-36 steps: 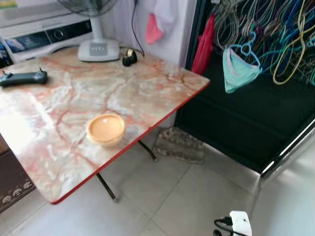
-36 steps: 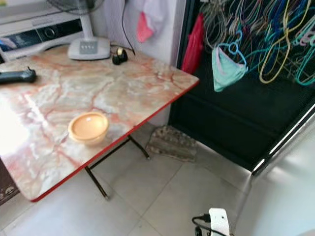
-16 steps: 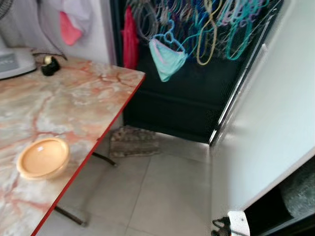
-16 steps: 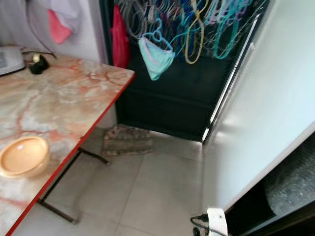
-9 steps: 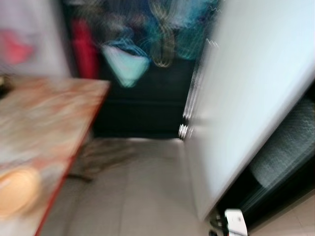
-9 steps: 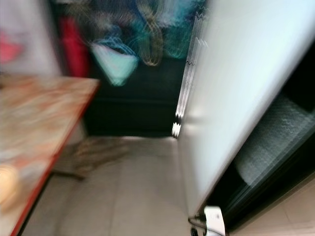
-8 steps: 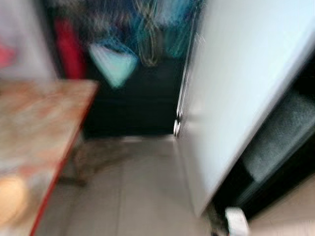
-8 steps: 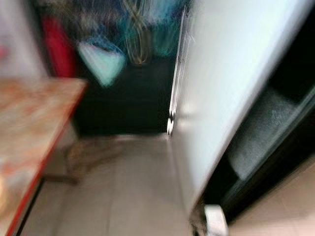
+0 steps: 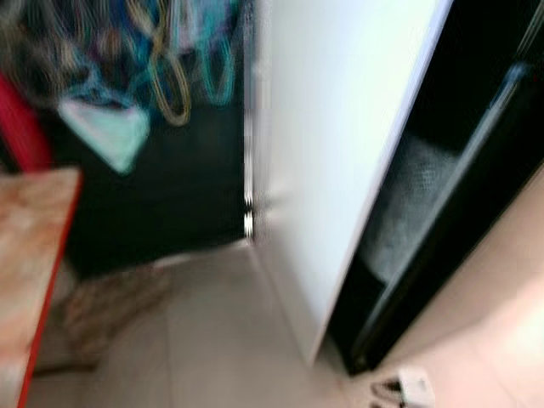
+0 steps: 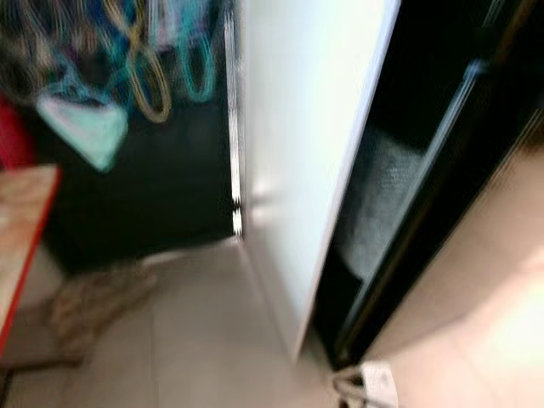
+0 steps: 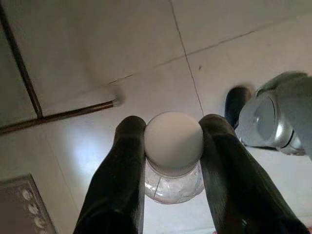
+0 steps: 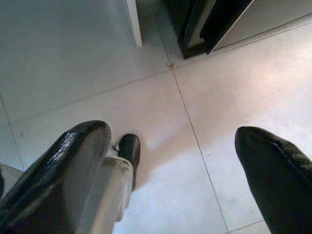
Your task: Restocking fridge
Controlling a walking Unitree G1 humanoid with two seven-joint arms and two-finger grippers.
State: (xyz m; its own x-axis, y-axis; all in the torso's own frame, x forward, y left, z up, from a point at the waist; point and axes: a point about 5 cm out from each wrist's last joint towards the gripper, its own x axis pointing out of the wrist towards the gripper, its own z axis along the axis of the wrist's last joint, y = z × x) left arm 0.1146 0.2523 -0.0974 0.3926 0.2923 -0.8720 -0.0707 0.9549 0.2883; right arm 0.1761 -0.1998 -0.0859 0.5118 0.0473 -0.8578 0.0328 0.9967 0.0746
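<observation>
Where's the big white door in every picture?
Left eye view: white door in the middle, dark opening to its right.
Right eye view: the same, in the middle.
Right wrist view: probably its bottom corner, beyond the open right gripper.
Left wrist view: left gripper holding a bottle above the floor.
Shared landmark: the tiled floor.

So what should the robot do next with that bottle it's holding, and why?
Probably keep stepping toward the fridge and then lift the bottle. The left tool is shut on the bottle's white cap and points down at the floor, the white door stands beside the dark opening, and the right tool hangs open.
</observation>
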